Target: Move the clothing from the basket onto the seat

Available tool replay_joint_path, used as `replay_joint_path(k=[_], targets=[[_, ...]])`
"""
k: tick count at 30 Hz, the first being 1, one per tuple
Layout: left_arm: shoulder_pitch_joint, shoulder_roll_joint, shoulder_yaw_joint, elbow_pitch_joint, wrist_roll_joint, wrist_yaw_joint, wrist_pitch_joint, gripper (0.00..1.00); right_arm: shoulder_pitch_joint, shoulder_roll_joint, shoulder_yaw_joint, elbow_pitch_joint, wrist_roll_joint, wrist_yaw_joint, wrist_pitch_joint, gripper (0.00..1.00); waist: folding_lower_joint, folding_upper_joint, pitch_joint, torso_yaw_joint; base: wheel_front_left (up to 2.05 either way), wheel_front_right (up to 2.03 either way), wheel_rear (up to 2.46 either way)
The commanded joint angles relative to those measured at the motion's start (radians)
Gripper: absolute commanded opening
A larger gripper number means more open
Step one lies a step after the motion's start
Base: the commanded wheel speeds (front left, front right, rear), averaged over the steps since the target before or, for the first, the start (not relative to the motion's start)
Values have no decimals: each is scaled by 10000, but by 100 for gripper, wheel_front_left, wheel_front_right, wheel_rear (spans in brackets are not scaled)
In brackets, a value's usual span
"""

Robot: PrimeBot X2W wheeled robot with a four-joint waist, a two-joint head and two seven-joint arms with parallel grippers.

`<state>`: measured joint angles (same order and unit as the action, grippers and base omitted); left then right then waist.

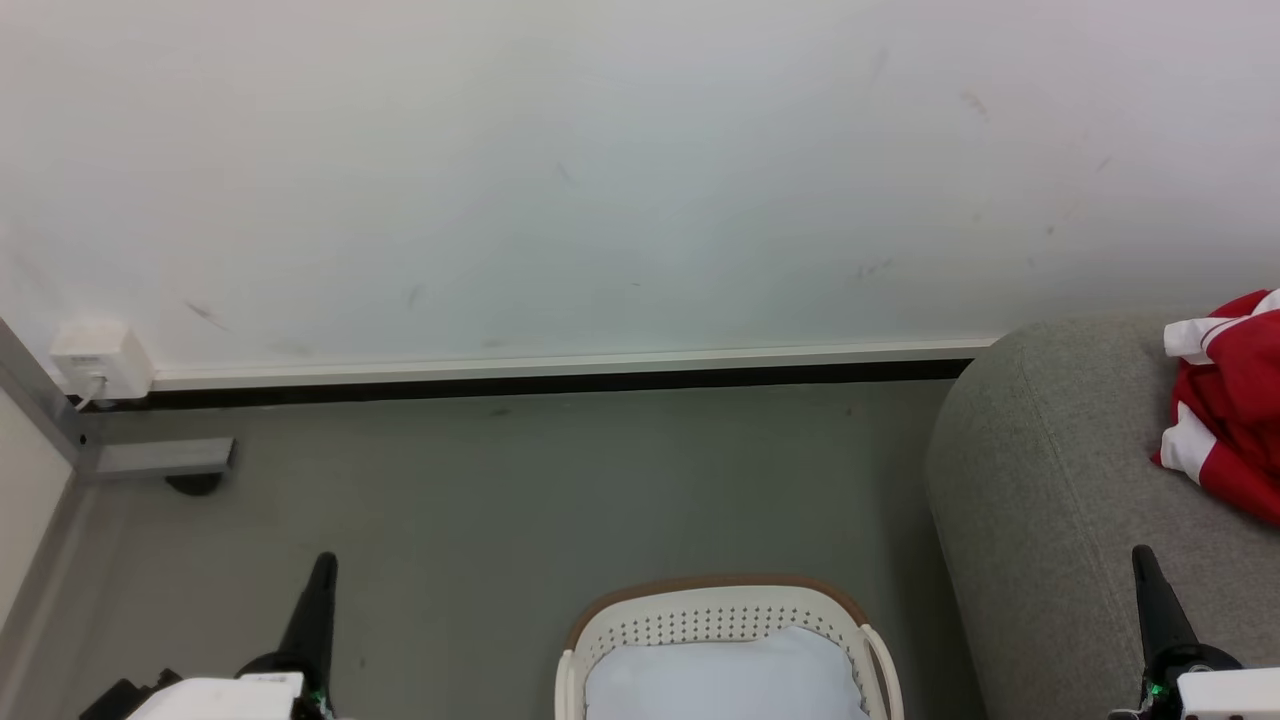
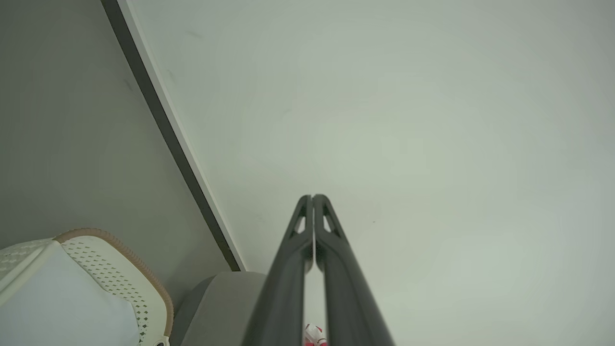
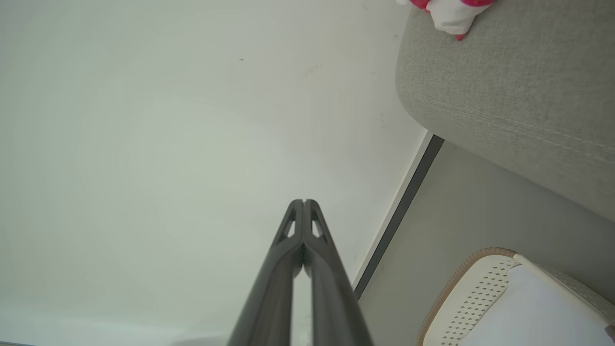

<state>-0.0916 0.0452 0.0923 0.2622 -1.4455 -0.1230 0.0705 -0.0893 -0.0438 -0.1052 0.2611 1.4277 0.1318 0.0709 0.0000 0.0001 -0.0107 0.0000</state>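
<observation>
head view down onto basket (image 1: 720,628) and seat (image 1: 1050,480); wrist views toward wall (image 2: 432,120), same two at edges

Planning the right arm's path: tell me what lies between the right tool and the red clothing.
In the head view, the stretch between the right tool and the clothing is bare grey fabric of the seat, with nothing lying on it.

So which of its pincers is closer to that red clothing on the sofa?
The right. The right pincer shows against the sofa, just below the red clothing in the head view; the left pincer is far off, beyond the basket.
</observation>
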Motion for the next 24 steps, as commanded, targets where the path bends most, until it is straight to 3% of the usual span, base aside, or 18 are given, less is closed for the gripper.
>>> replay_joint_path(k=[1,24], targets=[[-133,78,75,-59,-202,-47,89,0,-156,-94,-43,-61,242,-17,79,0,0,-1,7,0,0,0,0],[-307,84,271,-121,-1751,-108,493,0,-323,-102,-134,-120,1891,-21,491,0,0,-1,107,0,0,0,0]])
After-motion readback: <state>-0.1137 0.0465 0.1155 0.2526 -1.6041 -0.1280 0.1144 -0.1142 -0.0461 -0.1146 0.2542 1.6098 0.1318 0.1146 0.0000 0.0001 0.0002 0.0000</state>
